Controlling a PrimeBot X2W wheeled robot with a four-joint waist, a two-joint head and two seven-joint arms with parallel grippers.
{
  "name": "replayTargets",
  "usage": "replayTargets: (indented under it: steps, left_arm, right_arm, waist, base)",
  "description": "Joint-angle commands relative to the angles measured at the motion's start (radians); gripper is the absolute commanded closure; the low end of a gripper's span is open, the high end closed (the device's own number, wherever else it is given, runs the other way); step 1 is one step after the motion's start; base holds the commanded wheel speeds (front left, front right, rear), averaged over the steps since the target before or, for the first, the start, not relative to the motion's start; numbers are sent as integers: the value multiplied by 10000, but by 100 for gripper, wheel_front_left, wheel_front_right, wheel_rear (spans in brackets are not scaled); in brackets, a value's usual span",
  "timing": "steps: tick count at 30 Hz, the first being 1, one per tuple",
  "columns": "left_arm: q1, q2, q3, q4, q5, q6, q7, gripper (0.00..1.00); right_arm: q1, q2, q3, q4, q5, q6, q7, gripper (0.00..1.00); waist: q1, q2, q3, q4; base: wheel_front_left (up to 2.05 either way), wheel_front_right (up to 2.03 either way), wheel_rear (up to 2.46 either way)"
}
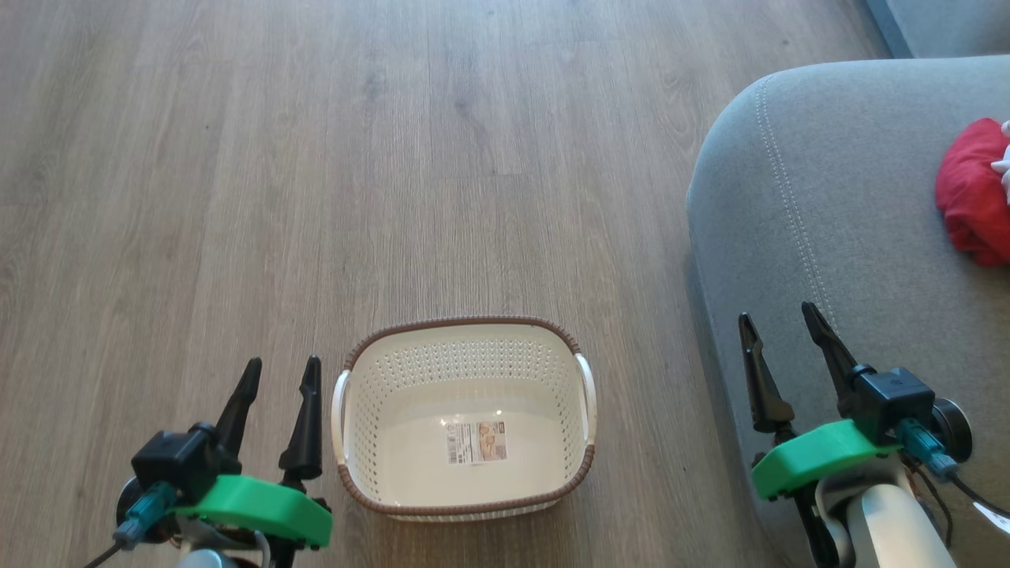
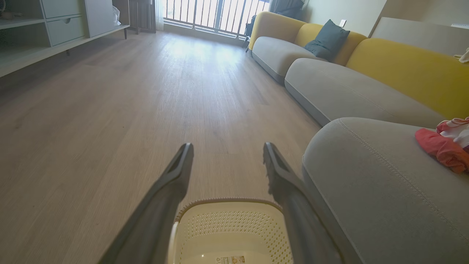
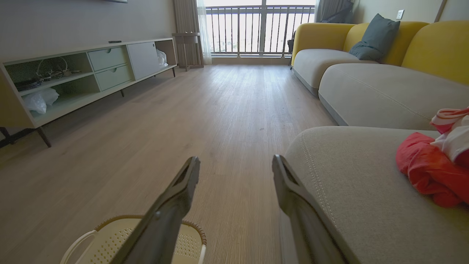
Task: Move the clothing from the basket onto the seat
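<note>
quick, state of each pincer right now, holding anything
left pincer: open, holding nothing
right pincer: open, holding nothing

The basket (image 1: 465,371) is cream-white with dotted perforations, a brown woven-look rim and white handles; the floor (image 1: 316,158) is grey-brown wood grain. The clothing (image 1: 972,189) is bright red and white with red-striped trim, the seat (image 1: 828,237) grey with a paler stitched seam.

Wood-plank floor (image 3: 227,110) across left and centre. Low cabinet (image 3: 91,73) upper left, white bag (image 3: 40,101) on its shelf. Railed window (image 3: 256,29) top centre. Dark cushion (image 3: 377,36) upper right.
</note>
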Motion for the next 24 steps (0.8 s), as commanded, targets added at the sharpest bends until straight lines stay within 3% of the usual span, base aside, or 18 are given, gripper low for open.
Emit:
replayTargets:
  steps: [1,7,8,13,24]
  left_arm:
    - [-375,30,293,-282,40,-18,-51,0]
    - [-386,30,228,-316,94,-29,-51,0]
    - [-2,0,-32,-8,61,2,0,100]
    - [285,-15,-33,816,64,11,8,100]
    - [155,-12,98,831,-994,-25,305,100]
  right_arm:
    - [-440,30,237,-312,-35,-4,-65,0]
    - [-441,30,253,-304,-33,-4,-65,0]
    - [-3,0,4,0,1,0,0,100]
    - [330,2,17,804,19,0,18,100]
    - [280,-28,-38,744,1276,0,275,100]
  waist:
    - [0,0,5,1]
    - [0,0,55,26]
    - [0,0,57,27]
    - [0,0,60,31]
    - [0,0,14,46]
  base:
    - [0,0,0]
    - [0,0,0]
    - [0,0,0]
    - [0,0,0]
    - [0,0,0]
